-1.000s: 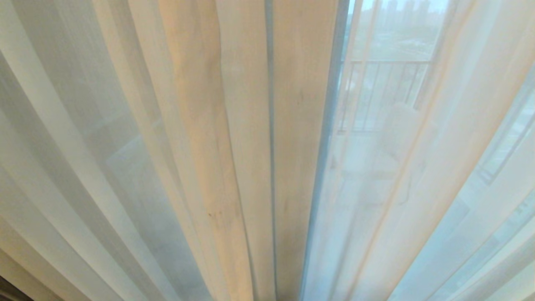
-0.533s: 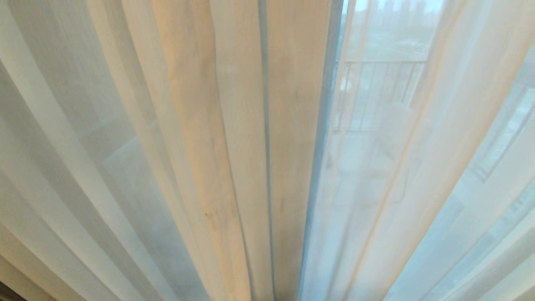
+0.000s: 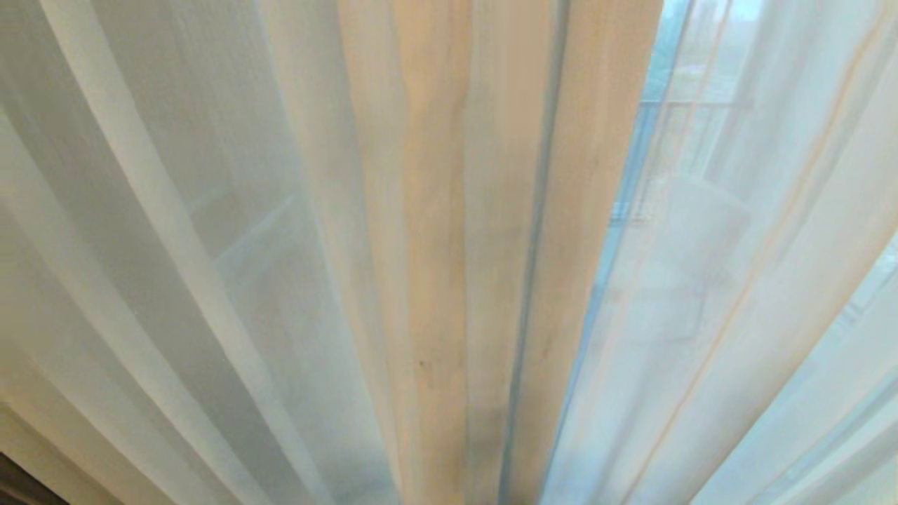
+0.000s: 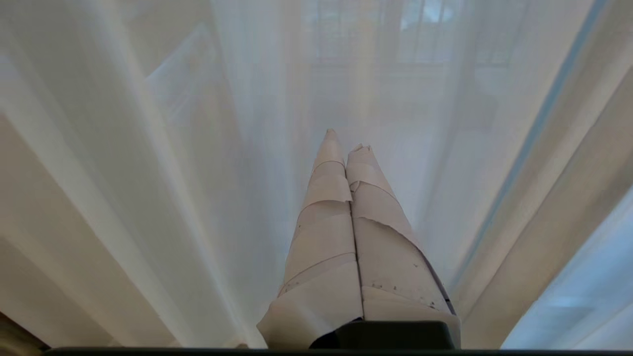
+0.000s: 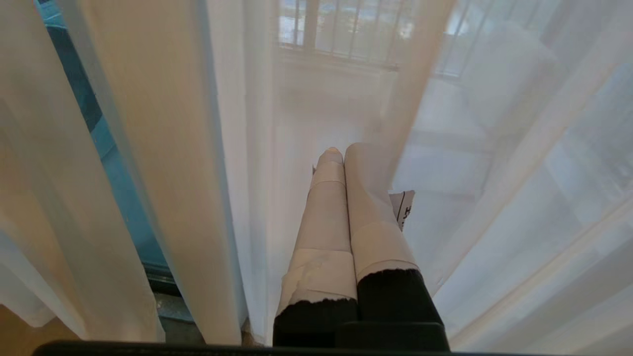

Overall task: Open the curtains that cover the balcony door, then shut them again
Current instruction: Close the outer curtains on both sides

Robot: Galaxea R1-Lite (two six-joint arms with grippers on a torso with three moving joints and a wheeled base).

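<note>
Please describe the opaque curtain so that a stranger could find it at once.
Fabric fills the whole head view. Among it, the tall cream-beige pleated opaque woven curtain hangs in the middle. Unlike the thin white see-through sheer fabric on both sides, nothing shows through it.

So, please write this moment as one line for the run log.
curtains: drawn over balcony door | left gripper: shut, empty, facing sheer fabric | right gripper: shut, empty | balcony railing: visible through sheer
</note>
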